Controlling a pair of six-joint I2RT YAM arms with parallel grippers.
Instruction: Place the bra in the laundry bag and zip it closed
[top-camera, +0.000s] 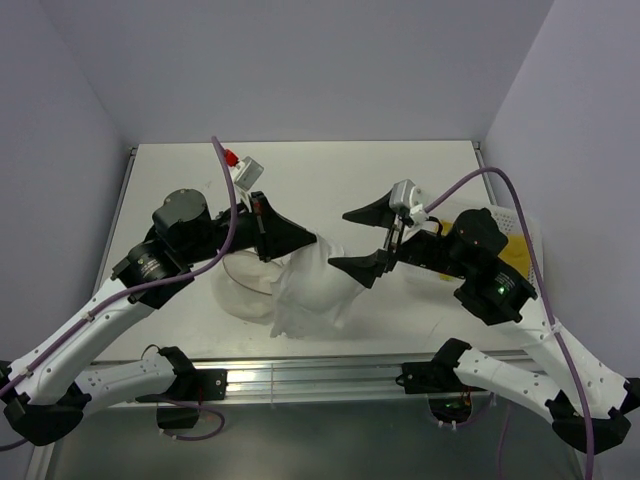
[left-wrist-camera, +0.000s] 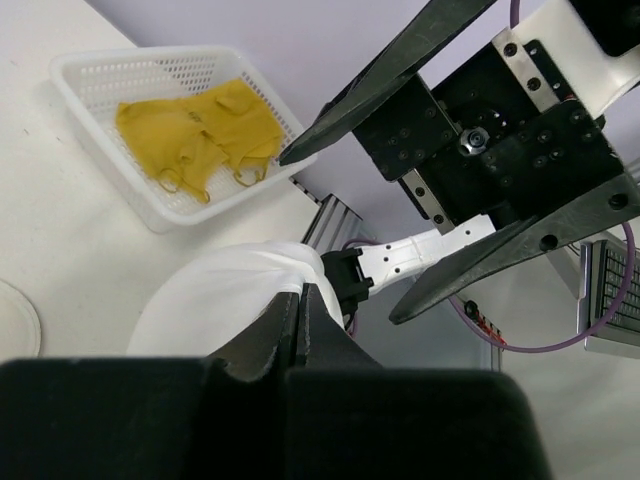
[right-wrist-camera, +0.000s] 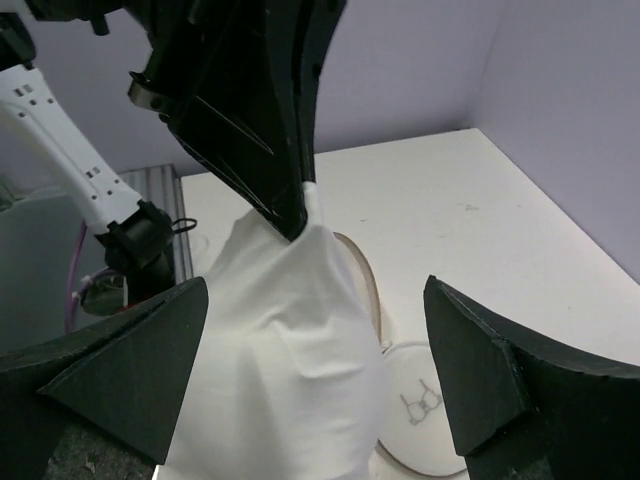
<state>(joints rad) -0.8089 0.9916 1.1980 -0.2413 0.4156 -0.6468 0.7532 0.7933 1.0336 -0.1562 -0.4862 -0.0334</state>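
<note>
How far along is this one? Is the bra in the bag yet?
Done: the white bra is picked up. The yellow bra lies in the white basket, untouched. In hand: the left pincer is shut on the white bra, holding it up, and the right pincer is open beside it. Left: open the bag, put the bra inside, zip it.

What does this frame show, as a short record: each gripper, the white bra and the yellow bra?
left gripper: shut on a pinch of the white fabric bra, holding it up above the table
right gripper: open, beside the white bra, holding nothing
mustard-yellow fabric bra: lying in the white plastic mesh basket, apart from the bag
task stage: bra not yet in the bag
</note>
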